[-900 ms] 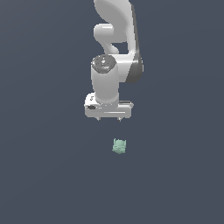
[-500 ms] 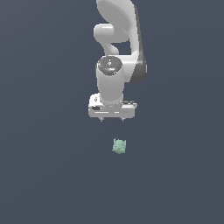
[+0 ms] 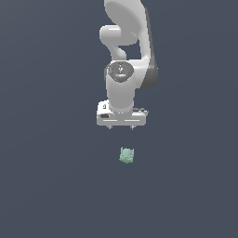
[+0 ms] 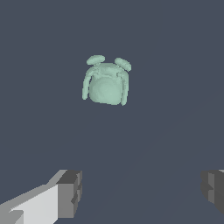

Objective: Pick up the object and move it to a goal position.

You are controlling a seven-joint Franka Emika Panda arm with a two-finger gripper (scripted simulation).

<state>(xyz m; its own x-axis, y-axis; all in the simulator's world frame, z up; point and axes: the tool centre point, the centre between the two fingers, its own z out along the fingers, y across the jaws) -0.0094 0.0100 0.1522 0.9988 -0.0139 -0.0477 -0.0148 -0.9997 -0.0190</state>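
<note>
— Where's the object (image 3: 126,155)?

— On the dark grey floor (image 3: 51,186), just below the claw (image 3: 121,127) in the exterior view and apart from it. In the wrist view it shows as a pale mint lump with curved ribs.

— And the claw?

— Spread wide, holding nothing; the wrist view shows one grey fingertip (image 4: 70,194) at each side. How high it hangs is hard to judge.

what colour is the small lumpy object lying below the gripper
Pale mint green, plain with no pattern. The small lumpy object shows best in the wrist view, apart from the white gripper.
</note>
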